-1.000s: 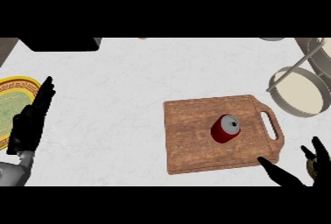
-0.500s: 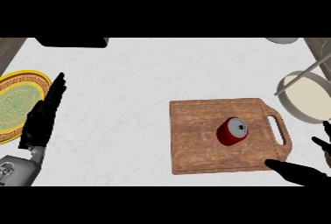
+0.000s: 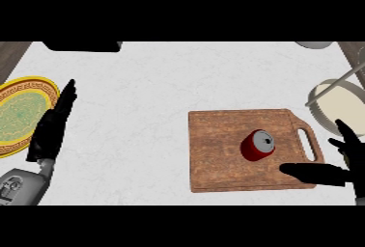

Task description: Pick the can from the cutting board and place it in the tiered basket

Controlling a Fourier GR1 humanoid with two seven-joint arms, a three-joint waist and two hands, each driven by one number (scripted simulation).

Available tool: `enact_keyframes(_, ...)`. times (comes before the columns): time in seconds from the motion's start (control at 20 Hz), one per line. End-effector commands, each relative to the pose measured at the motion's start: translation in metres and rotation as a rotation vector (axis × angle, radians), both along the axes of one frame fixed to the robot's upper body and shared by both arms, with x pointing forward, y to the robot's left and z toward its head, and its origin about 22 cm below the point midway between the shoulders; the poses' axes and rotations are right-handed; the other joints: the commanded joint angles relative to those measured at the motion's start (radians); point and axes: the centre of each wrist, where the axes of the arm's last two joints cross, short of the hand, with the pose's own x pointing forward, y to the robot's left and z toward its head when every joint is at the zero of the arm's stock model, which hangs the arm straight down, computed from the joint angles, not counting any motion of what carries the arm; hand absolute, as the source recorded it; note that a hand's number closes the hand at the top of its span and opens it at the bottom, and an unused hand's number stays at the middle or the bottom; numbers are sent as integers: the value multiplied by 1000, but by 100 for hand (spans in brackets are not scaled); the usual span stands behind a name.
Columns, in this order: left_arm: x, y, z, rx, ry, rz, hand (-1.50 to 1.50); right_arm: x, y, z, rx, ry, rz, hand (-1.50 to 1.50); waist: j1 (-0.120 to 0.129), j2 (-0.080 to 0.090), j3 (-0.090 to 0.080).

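The right hand (image 3: 341,166) is seen at the lower right, its fingers spread apart and holding nothing. Its thumb is laid across the lower right corner of a wooden cutting board (image 3: 221,144), while its fingers point up past the board's handle slot. Just above that hand, the pale tiered basket (image 3: 335,108) with its grey rim is partly cut off by the right edge. The red can (image 3: 257,144) is found on the board, near the handle end, just up and left of the thumb and apart from it; nothing stands between them. At the far left, the left hand (image 3: 53,128) is held flat and straight beside a yellow-rimmed green plate (image 3: 18,118).
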Motion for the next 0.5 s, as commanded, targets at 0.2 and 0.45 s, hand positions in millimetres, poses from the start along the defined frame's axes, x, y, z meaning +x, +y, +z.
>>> enact_keyframes(0.2,-2,6,-5,13,22,20,0,23,18,-3,33,234,-63,-150,-12,-6,1)
enact_keyframes(0.45,0,-3,0,-6,1,3,0,28,46,-21,20,259,-32,-150,-13,-8,1)
